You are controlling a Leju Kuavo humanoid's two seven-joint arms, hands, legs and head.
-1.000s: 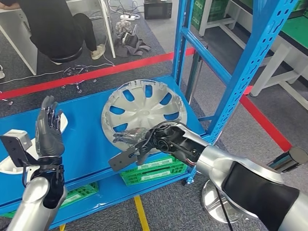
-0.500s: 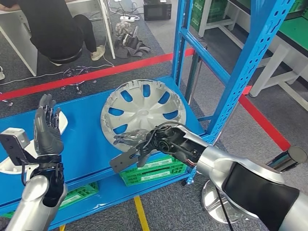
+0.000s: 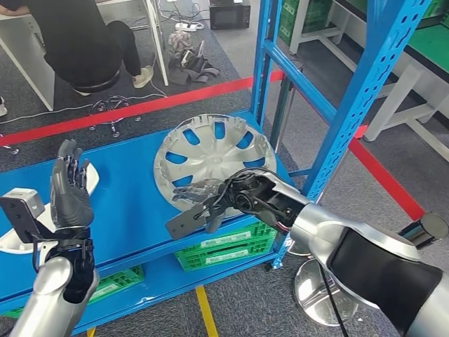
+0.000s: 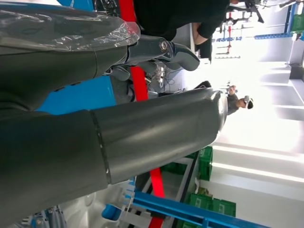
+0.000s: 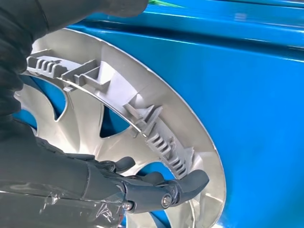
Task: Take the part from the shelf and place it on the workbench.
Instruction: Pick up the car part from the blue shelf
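Note:
The part is a silver hubcap (image 3: 222, 151) lying on the blue shelf board (image 3: 127, 203), with blue showing through its openings. My right hand (image 3: 212, 200) is at the hubcap's near rim and grips it. In the right wrist view the ribbed rim of the hubcap (image 5: 118, 109) runs between the thumb and the dark fingers (image 5: 154, 190), which lie across its inner face. My left hand (image 3: 69, 189) is raised over the left end of the shelf, fingers apart, holding nothing; its thick thumb (image 4: 143, 133) crosses the left wrist view.
A white curved part (image 3: 91, 181) lies on the shelf behind my left hand. Blue shelf uprights (image 3: 355, 98) stand close on the right. Green crates (image 3: 227, 246) sit on the lower level. A person (image 3: 79, 42) sits beyond the red floor tape (image 3: 158, 103).
My right hand and the hubcap have shifted slightly to the right together, and the hubcap's near rim looks a little raised. The left hand has barely moved.

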